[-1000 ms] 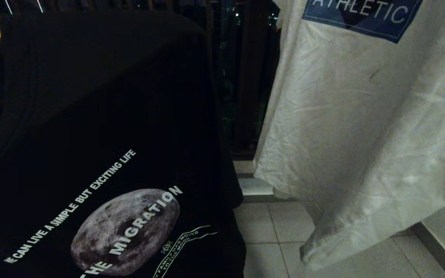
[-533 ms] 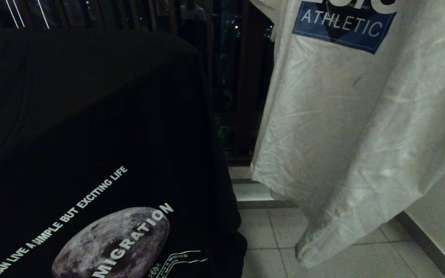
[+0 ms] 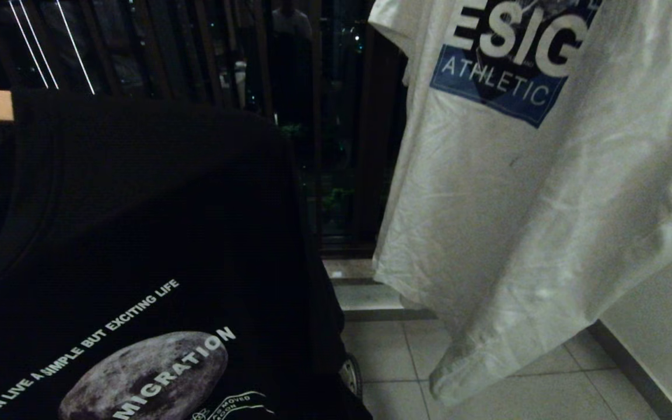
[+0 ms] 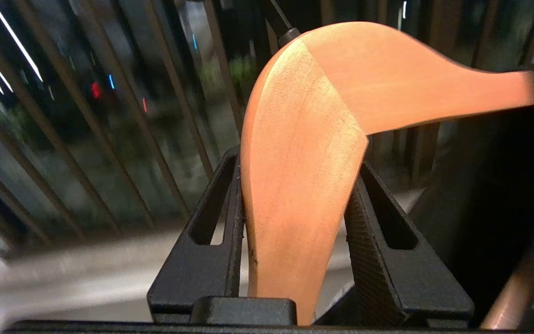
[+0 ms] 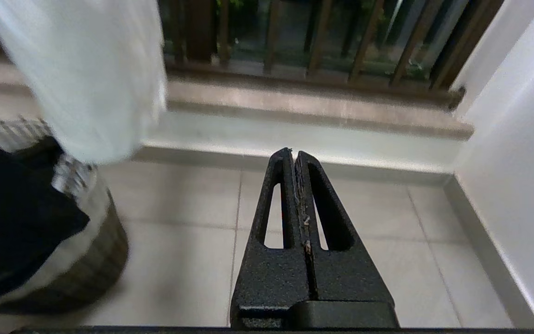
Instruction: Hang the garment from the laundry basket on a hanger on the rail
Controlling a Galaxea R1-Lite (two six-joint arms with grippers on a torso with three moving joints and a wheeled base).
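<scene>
Wooden hanger (image 4: 304,153) is what we're gripping right now: our left gripper (image 4: 295,232) is clamped on one arm of it, jaws pressing on both narrow edges, and the black t-shirt (image 3: 137,233) is already draped over the other arm. In the head view the shirt is filling the near left, with a bare stub of the hanger poking out at the shirt's shoulder edge, near the collar. Our right gripper (image 5: 295,185) is hanging low over the tiled floor (image 5: 364,241) with its fingers pressed together, holding nothing, so it's just parking there.

Laundry basket (image 5: 86,250) is sitting on the floor below, and the hem of the black shirt is dangling over it.

Handling-wise, we're guessing the shirt is light and floppy, so it'll swing and could slide off the smooth wood if we're tilting the hanger too much. The hanger is the stiff part, so that's the bit worth holding, close to the middle near the hook (image 4: 281,23) so it's staying level.

Further back, a white t-shirt (image 3: 517,204) with a blue print is hanging to the right, well apart from ours. Behind both, dark railing bars (image 3: 289,87) are running across. We're not seeing the rail itself, so we can't tell how close the hook is.
</scene>
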